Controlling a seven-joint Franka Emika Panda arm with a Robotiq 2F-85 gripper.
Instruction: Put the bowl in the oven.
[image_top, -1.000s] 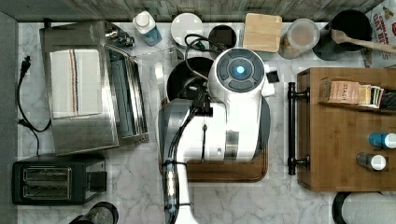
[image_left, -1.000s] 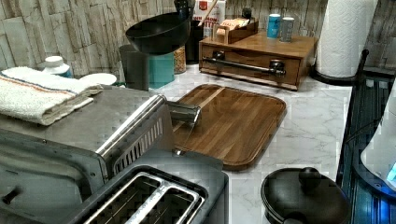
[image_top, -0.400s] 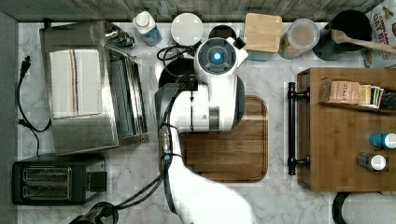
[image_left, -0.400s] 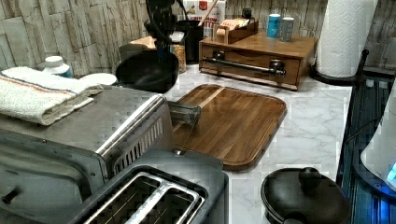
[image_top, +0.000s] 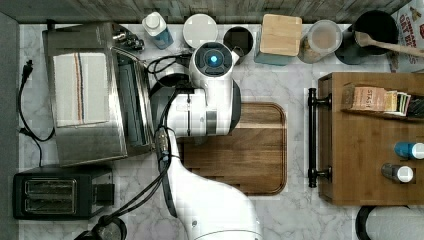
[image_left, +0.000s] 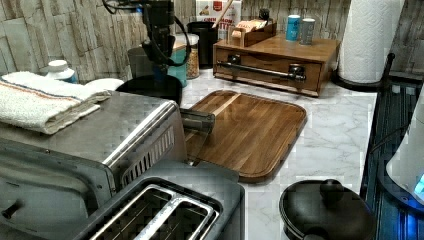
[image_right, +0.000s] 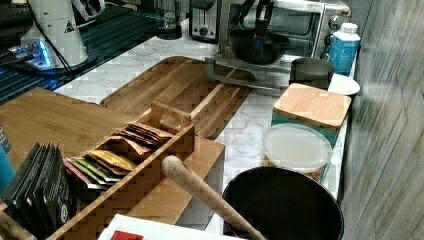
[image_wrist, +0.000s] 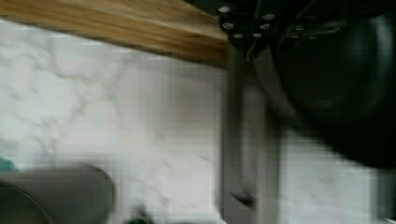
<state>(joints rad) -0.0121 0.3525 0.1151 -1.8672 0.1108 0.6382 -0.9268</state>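
Bowl has dropped lower and swung over toward the oven in the last second; the tool is clamped on its rim, holding it just off the bench by the open door. Looks like only the slide inside is left.

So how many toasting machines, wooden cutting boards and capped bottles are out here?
Toasting machines: 2, the oven and the black toaster
Cutting boards: 1, the wooden board
Capped bottles: 3, the bottle by the oven, the blue bottle and the grey bottle
Total: 6
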